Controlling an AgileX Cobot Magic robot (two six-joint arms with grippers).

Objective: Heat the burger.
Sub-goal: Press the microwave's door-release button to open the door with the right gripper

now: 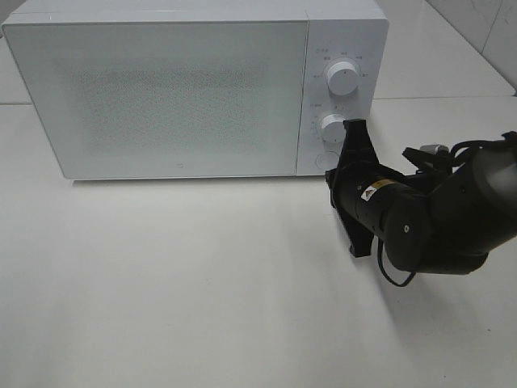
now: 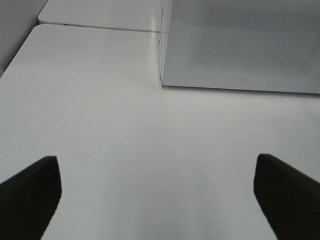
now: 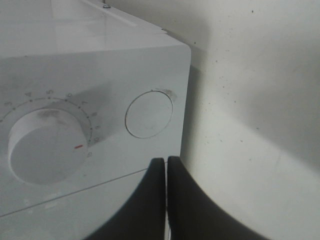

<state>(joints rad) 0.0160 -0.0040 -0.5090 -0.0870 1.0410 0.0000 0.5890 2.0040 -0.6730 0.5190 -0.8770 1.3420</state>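
- The burger shows in none of the views. The only closed space is the microwave (image 1: pixel 161 89), whose door (image 1: pixel 170 97) is shut, and its speckled panel cannot be seen through.
- One microwave, white, stands at the back of the surface (image 1: pixel 202 291), with its control strip on the right of the overhead view.
- That strip carries two dials (image 1: pixel 342 78), one above the other, and one round button (image 3: pixel 149 114) below them near the bottom corner. The lower dial bears a small red mark.
- Two tools are in view.
- The right tool (image 3: pixel 166 162) has its fingers pressed together with nothing between them. It points at the lower corner of the control strip, just beside the round button; whether it touches the panel cannot be told.
- The left tool (image 2: pixel 155 158) is spread wide and empty, over bare surface in front of the door's left corner.
- Only one arm (image 1: pixel 436 218), black, shows in the overhead view, at the right.
- The surface is plain matte white. A seam (image 1: pixel 452 98) crosses it level with the microwave, where another white slab joins.
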